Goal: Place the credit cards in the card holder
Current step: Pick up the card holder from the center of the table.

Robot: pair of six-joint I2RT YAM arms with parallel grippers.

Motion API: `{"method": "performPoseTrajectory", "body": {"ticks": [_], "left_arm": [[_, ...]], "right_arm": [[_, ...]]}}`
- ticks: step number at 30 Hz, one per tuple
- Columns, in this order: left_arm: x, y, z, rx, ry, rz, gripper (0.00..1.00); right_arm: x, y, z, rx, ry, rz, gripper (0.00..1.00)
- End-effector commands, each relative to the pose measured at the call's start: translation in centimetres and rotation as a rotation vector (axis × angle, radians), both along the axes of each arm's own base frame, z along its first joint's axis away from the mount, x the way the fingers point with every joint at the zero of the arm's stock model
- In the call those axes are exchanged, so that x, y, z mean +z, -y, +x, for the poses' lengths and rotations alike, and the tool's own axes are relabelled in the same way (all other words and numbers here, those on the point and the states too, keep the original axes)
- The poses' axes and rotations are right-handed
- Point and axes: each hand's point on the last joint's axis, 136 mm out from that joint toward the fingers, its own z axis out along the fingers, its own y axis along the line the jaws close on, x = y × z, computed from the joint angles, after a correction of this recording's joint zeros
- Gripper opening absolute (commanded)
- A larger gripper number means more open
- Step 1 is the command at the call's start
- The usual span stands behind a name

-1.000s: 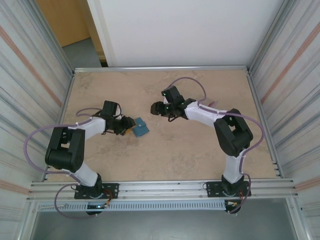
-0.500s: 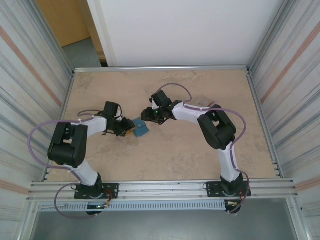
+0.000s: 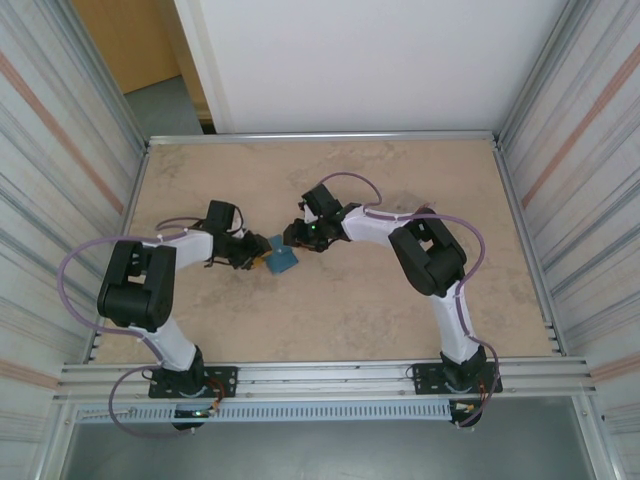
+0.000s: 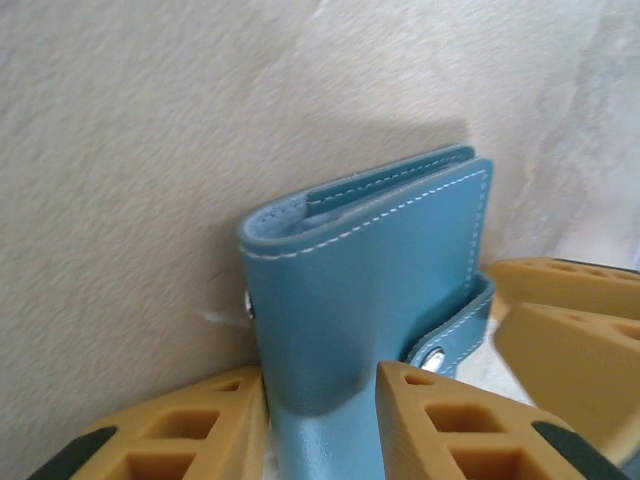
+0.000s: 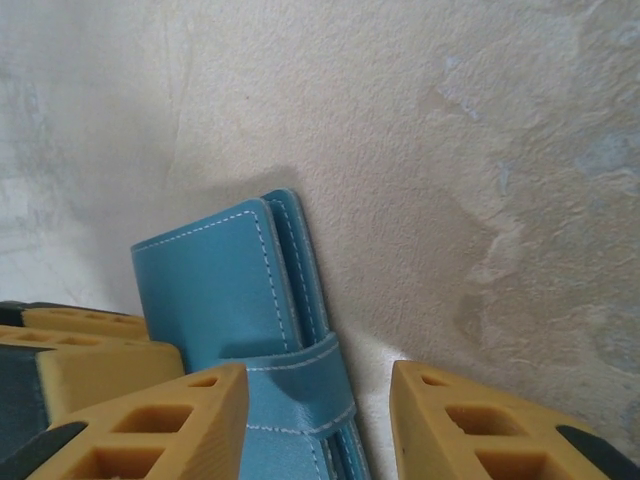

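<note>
On the worktop (image 3: 350, 300), near the middle and a bit to the left, the teal-blue card holder (image 3: 284, 262) is sitting between the two arms. It is folded shut. Its strap (image 5: 300, 375) is wrapping around one edge, and a small shiny snap (image 4: 433, 357) is showing on that strap.

The left gripper (image 3: 255, 258) is reaching in from the left side. In the left wrist view, the left gripper (image 4: 320, 400) is part open at the card holder (image 4: 370, 270), with one yellow finger beside its spine and the other over its front cover.

The right gripper (image 3: 296, 238) is coming at the card holder from the right side. In the right wrist view, the right gripper (image 5: 318, 385) is standing spread apart. The strap edge of the card holder (image 5: 215, 285) is lying between its yellow fingers, close to one of them. Bare worktop is showing between the card holder and the other finger, so this gripper is not squeezing it.

The two grippers are very near each other, each one showing at the edge of the other's wrist view.
</note>
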Motion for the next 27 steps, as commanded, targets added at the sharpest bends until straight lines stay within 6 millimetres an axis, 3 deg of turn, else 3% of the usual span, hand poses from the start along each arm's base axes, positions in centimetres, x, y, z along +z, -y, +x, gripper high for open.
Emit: {"method": "performPoseTrajectory", "body": {"ticks": [1,12,21,27], "left_arm": [[1.7,0.9,1.6,-0.041,0.076,-0.041,0.34],[1.8,1.8,1.8,-0.055,0.072,-0.088,0.33],[3.7,3.9,1.3,-0.117,0.127,-0.153,0.31],[2.8,3.7,1.0,-0.1,0.097,-0.139,0.28]], "right_arm": [[-1.4,-0.2,-0.8,0.0,-0.049,0.007,0.37],[-1.5,0.1,-0.8,-0.009,-0.063,0.022,0.34],[-1.9,0.7,-0.7,-0.018,-0.074,0.029,0.34],[-1.4,1.8,-0.3,-0.039,-0.067,0.04,0.32]]}}
